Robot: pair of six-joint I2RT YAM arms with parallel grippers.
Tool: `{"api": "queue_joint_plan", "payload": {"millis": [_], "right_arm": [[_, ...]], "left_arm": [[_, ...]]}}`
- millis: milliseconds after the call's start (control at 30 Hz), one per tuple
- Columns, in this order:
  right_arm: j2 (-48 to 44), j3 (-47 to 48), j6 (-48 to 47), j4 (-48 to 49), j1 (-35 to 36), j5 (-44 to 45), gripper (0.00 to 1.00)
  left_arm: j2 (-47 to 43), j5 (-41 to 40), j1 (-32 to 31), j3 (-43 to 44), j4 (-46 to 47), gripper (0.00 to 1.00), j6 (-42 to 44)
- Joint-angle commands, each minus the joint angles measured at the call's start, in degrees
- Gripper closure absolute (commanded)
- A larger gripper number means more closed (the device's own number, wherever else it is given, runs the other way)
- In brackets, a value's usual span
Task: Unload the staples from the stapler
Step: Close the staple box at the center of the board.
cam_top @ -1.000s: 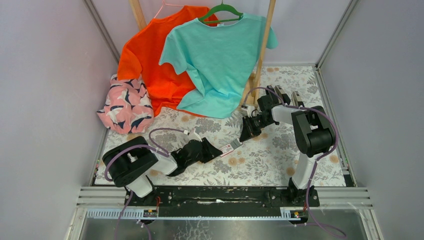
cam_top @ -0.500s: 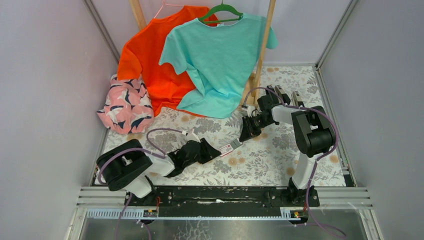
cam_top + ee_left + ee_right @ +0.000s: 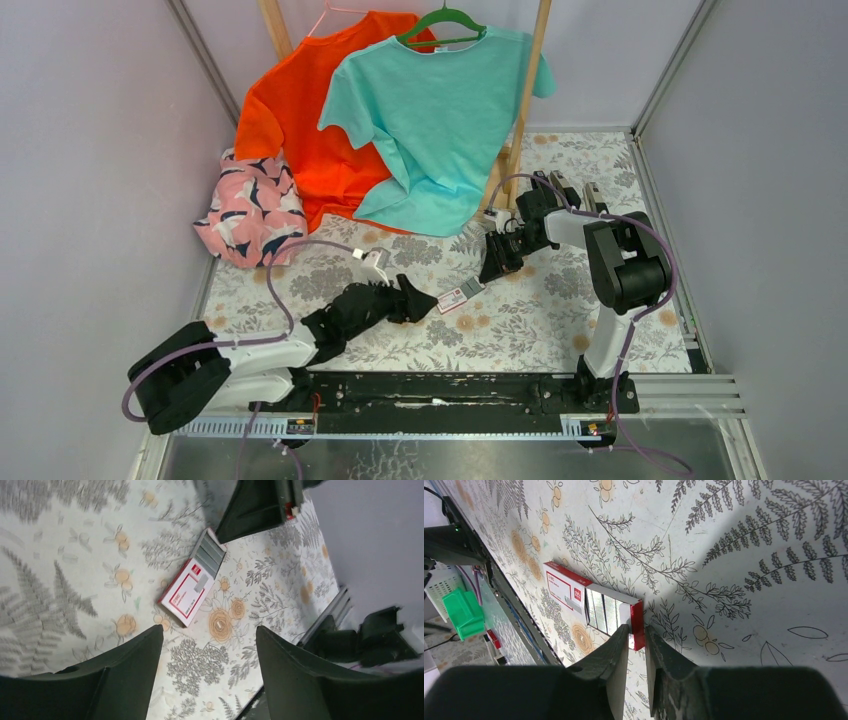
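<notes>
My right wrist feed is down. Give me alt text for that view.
The right gripper has its fingers pinched on the red end flap of a small white-and-red box lying on the floral tablecloth. The box's tray is slid out, showing silvery staples inside.
</notes>
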Motion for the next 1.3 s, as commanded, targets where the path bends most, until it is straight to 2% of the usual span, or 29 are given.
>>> {"api": "queue_joint_plan", "payload": {"millis": [0,100,200,333,400,500,767,1067,1267], "right_arm": [[-1.2,0.8,-1.3,-1.0,-0.2,-0.4,0.74],[-0.9,0.9,-1.4,-1.2,-0.3,-0.7,0.74],[-0.9,1.0,-1.6,-1.3,-0.3,-0.9,0.74],[-0.4,1.3,-1.7,-1.5,-0.3,-0.9,0.74],[-0.3,1.2,-1.8,-1.6,-0.3,-0.8,0.74],[-0.2,1.3,-1.9,-1.6,-0.3,-0.6,0.74],[-0.2,1.2,-1.9,-1.6,-0.3,-0.8,0.74],[0.2,1.3,-2.0,-1.6,-0.2,-0.8,0.74],[0.5,1.4,-2.1,-1.6,-0.2,-0.6,0.74]], "left_arm": [[-1.4,4.5,-0.1,-0.4,8.4,0.23,23.2],[2.5,8.1,-0.1,-2.3,20.8,0.22,32.9],[9.8,10.6,-0.1,-7.0,37.8,0.21,41.8],[23.0,12.1,-0.1,-9.2,55.1,0.20,46.9],[29.0,12.7,-0.2,-8.4,58.7,0.20,48.4],[33.0,12.6,-0.1,-6.2,58.8,0.20,48.9],[32.2,5.6,-0.5,-5.2,56.0,0.17,47.8],[24.8,3.5,-2.7,-2.8,44.1,0.16,54.1],[24.7,4.7,-2.7,-3.9,45.2,0.10,57.7]]}}
